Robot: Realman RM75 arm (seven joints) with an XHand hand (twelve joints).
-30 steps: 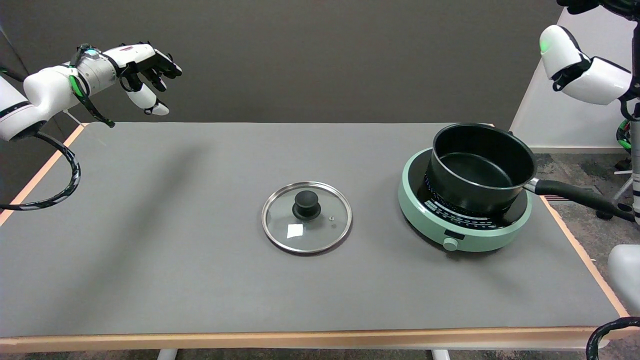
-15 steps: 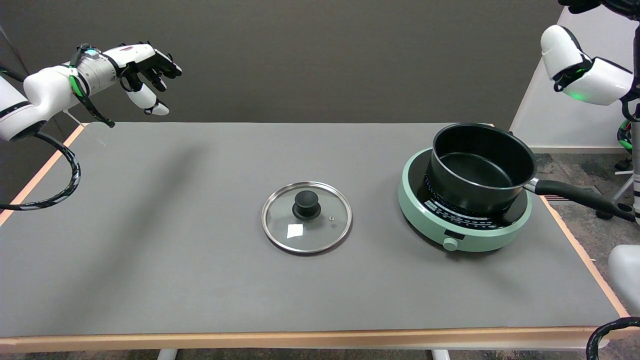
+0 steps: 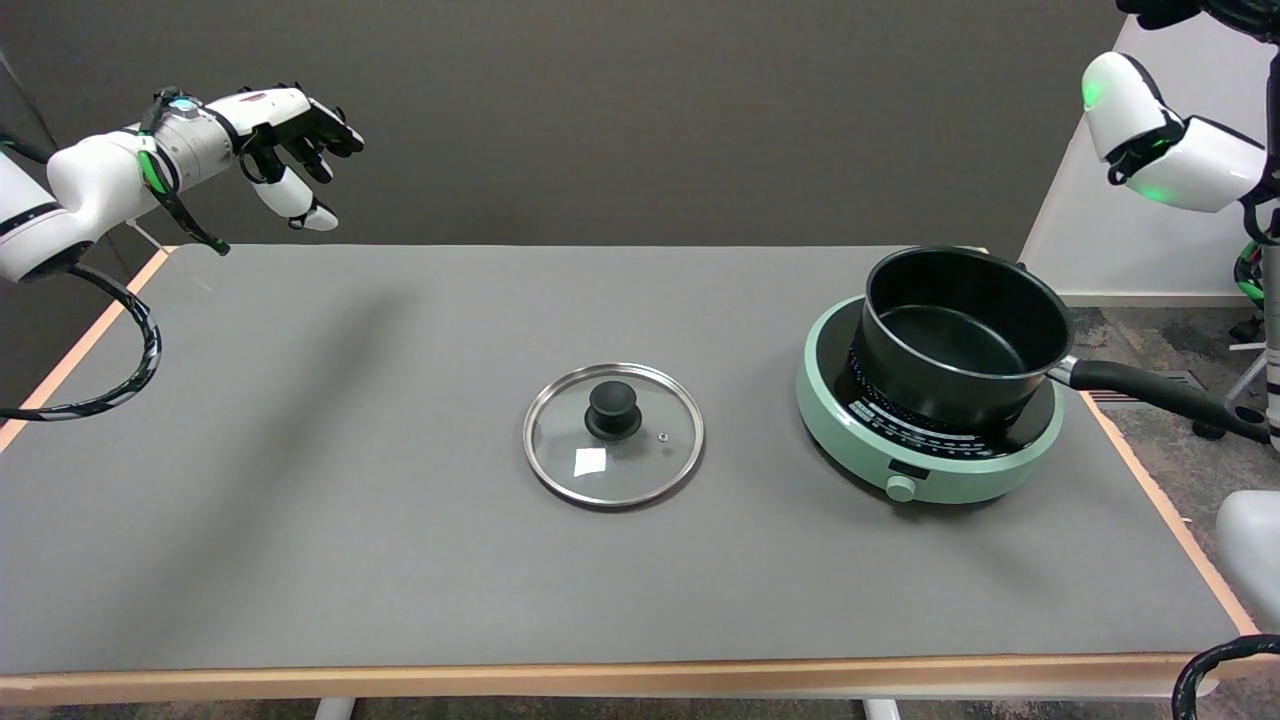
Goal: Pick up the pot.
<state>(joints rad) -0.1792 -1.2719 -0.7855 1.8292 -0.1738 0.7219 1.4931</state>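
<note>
You are at the very start of this pick: the pot [image 3: 958, 335] sits untouched on the green hotplate [image 3: 925, 470] at the right end of the table [image 3: 300, 560], open and empty as far as the head view shows, with its lid [image 3: 613, 434] lying flat on the tabletop well to its left. Your right hand is not in view, so I cannot tell whether it is spread, curled or holding anything; white pieces of the right arm show at the upper right edge of the picture. The next move, as I judge it, calls for bringing that hand in from the upper right toward the pot's long black handle [image 3: 1165, 397], which sticks out to the right, past the table's right edge and over the floor. That overhang helps you, since the fingers can wrap around the handle without the tabletop under them. Mind the hotplate's raised rim just beneath the pot's base, so lift straight up before you carry it sideways. You have wide bare tabletop in front of the hotplate and between it and the lid. The left hand [image 3: 290, 130] hangs in the air at the far upper left, well apart from everything you need.
</note>
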